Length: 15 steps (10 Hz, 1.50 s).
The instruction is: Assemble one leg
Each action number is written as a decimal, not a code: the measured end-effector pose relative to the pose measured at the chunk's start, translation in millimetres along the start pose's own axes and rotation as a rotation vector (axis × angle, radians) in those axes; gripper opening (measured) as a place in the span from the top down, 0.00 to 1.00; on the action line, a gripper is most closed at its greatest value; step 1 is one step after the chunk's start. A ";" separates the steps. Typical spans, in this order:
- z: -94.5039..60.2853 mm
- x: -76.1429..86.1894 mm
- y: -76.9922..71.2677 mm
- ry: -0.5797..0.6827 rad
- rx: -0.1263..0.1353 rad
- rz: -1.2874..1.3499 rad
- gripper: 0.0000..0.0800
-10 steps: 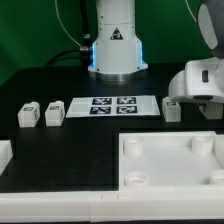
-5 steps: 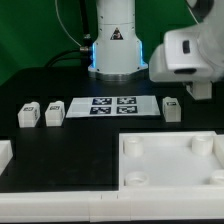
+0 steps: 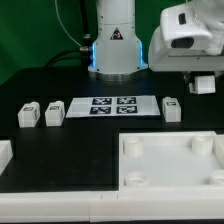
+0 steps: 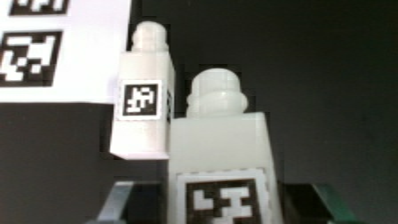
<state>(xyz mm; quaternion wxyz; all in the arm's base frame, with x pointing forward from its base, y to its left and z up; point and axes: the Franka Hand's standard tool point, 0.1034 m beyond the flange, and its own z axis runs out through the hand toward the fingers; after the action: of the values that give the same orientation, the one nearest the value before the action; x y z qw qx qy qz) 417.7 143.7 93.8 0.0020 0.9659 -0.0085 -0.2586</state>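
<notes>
On the exterior view's left, two small white plastic legs with black-and-white tags, the outer leg [image 3: 27, 115] and the inner leg [image 3: 54, 113], are laid side by side but apart on the black table [image 3: 70, 160], likely parked as spares. Next comes the flat white marker board [image 3: 115, 104], with a third small white tagged leg, the parked leg [image 3: 172, 108], lying just beside its right end, not on it. Further right, the gripper [image 3: 203, 86] is held well clear of the table. In the wrist view a fourth small white tagged leg, the held leg [image 4: 222, 140], is framed between the dark fingers [image 4: 130, 200], rounded peg end pointing away. The jaws are judged closed on its lower body, though the contact is cut off by the frame edge. The height is judged to be for carrying clear of the parked leg. The large white square panel [image 3: 168, 140] with round corner sockets [image 3: 136, 149] is placed in front, and a strip of open table is left between it and the row of parts. The panel's raised rim is to be cleared before any descent to a socket.
</notes>
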 end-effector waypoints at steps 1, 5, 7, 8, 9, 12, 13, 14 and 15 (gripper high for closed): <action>-33.2 -1.6 -0.2 0.070 -0.012 -0.039 0.64; -107.1 21.5 8.0 0.520 0.013 -0.084 0.64; -104.4 24.1 8.3 0.727 0.036 -0.094 0.64; -105.4 36.5 12.0 0.830 0.030 -0.134 0.64; -114.0 50.9 18.6 0.892 0.028 -0.157 0.64; -146.1 78.4 3.8 1.118 0.096 -0.178 0.64; -145.0 78.3 3.4 1.117 0.089 -0.185 0.64; -145.0 78.8 5.2 1.117 0.089 -0.180 0.64; -145.1 78.9 5.6 1.117 0.089 -0.177 0.64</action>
<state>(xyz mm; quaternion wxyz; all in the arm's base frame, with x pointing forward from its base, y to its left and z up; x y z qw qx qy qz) 558.4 136.6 180.1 -0.0563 0.9522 0.0640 0.2932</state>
